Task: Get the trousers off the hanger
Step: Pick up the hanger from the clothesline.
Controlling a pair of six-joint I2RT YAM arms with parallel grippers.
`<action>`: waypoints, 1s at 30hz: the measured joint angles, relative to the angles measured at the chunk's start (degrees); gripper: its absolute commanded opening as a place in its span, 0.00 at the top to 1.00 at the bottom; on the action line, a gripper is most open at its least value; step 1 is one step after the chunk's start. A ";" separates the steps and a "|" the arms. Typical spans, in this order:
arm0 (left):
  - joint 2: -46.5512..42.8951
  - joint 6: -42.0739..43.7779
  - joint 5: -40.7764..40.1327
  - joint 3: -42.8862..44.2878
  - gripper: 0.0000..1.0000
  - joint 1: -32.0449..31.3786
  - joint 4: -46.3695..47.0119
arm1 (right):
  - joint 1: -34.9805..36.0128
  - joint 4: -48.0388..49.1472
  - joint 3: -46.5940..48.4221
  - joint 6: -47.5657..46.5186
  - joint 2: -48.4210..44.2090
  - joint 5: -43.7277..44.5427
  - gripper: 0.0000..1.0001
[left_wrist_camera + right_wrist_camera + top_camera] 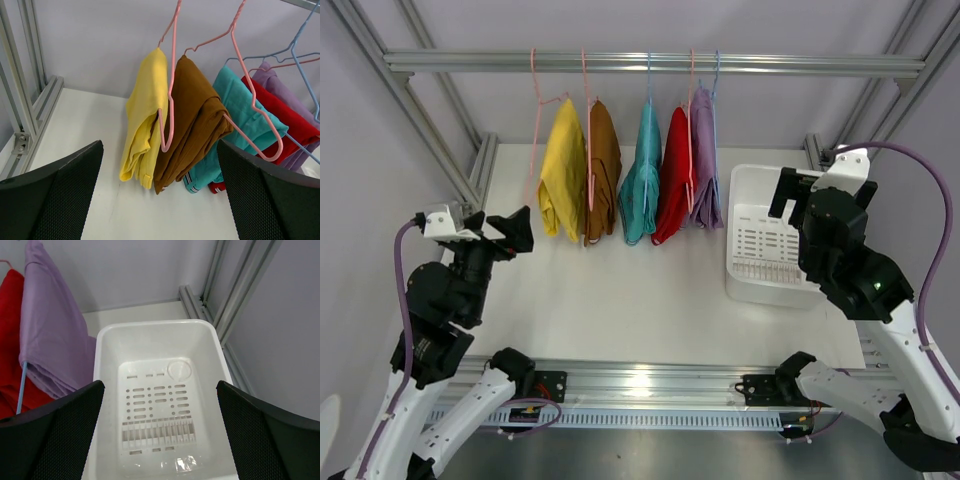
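Jaws on both my arms are standing wide apart and gripping nothing; the left arm (pixel 450 290) is hovering at the left of the white worktop (pixel 620 300), and the right arm (pixel 850 260) is hanging over the white perforated plastic basket (pixel 760 200). Five small folded cloth trousers are hanging in a row on thin wire hangers (pixel 171 90) from the aluminium rail (pixel 650 62) at the back: a yellow pair (pixel 563 180), a brown pair (pixel 603 170), a teal pair (pixel 642 180), a red pair (pixel 675 180) and a lavender pair (pixel 704 160); none is off yet. The yellow pair is hanging ahead and slightly right of the left jaws, its long axis running downward; I am judging it nearest to them. The lavender pair is hanging just beside the basket, ahead and left of the right jaws; I am reckoning either arm could begin at its own end.
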 measured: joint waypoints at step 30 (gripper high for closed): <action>19.93 2.91 3.61 24.87 0.01 0.87 -6.60 | 0.44 -2.10 -14.51 2.45 -12.81 -30.60 0.00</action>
